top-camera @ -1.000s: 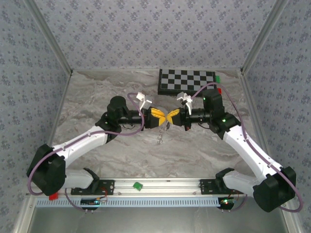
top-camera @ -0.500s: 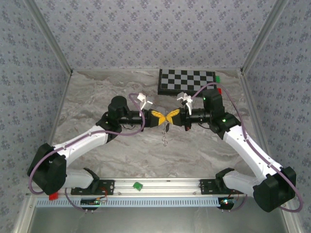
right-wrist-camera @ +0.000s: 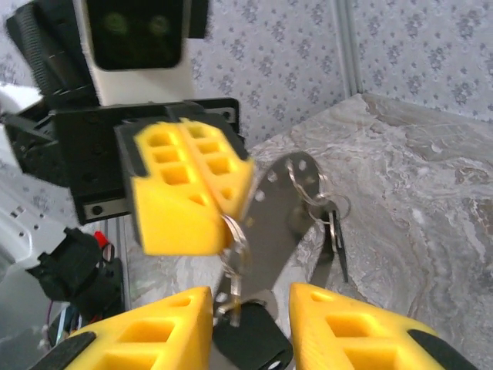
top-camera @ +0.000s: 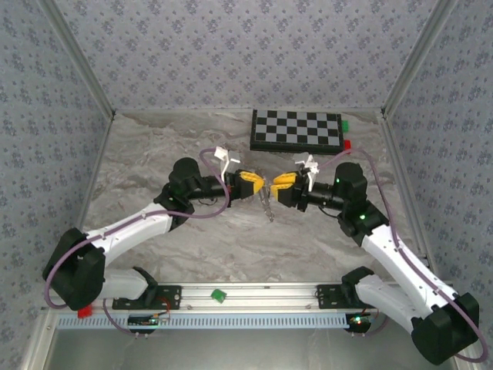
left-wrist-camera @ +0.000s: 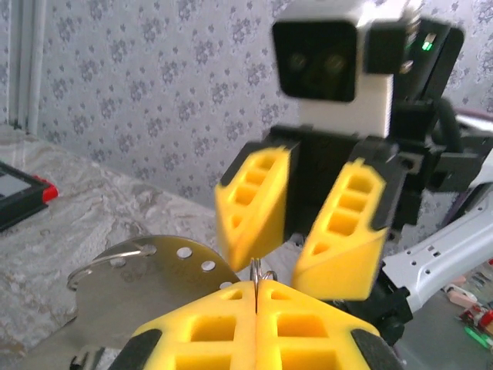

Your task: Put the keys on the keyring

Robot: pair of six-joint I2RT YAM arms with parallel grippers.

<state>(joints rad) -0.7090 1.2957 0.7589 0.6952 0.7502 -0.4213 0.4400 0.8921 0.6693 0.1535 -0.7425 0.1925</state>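
**A:** There it goes: the right gripper has let go! A second ago its yellow fingers were pinched together. Now they stand apart, with the dark-headed key loose in the gap.

**B:** And the left gripper?

**A:** Squeezed fully together, clamped on the wire of the keyring. The whole bunch hangs from it on the near side of the checkerboard, just off its left corner.

**B:** The right arm has shifted a little as well, with the gripper turned slightly.

**A:** A handover, I'd say. The perforated metal tag and the smaller keys dangle there too, in front of the board.

**B:** Is the dark key threaded on yet?

**A:** Can't tell. It sits against the coil, but the join is hidden. The right looks free to regrip and feed it round.
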